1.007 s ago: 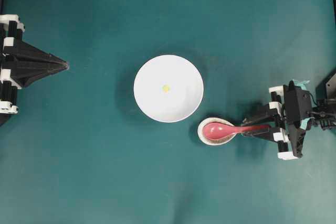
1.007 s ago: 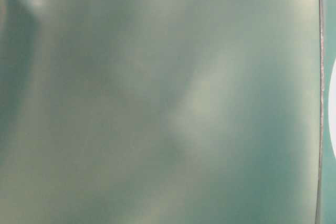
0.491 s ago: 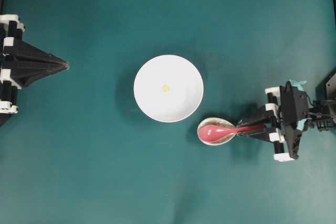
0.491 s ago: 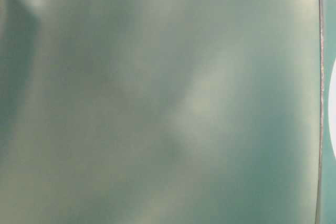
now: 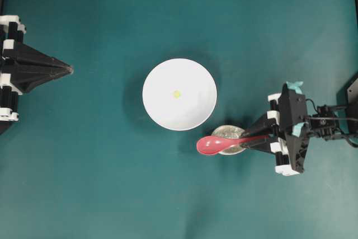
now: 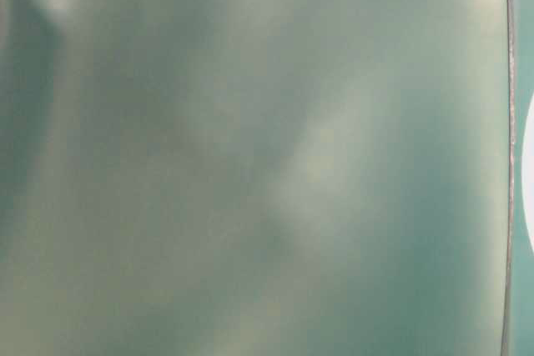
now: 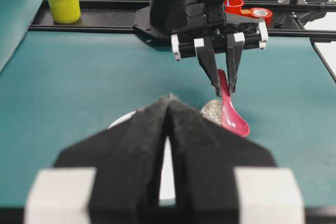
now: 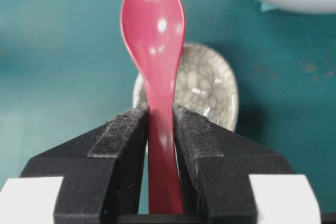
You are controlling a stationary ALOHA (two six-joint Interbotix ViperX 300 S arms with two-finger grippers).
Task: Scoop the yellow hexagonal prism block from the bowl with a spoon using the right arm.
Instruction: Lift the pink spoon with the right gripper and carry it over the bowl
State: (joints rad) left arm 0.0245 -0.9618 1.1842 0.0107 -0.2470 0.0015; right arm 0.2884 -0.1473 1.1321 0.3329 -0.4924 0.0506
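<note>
right hand (image 8: 160,129) clamped on spoon (image 8: 155,51) handle | risk – block (image 5: 177,94) nudged aside, not scooped, if bowl (image 5: 156,113) entered too steep

Right gripper (image 5: 259,137), at the overhead frame's right edge, points left with its fingers (image 8: 123,135) clamped on a spoon (image 5: 215,144) handle; left gripper (image 5: 68,70), at the left edge, sits closed, pointing right.
</note>
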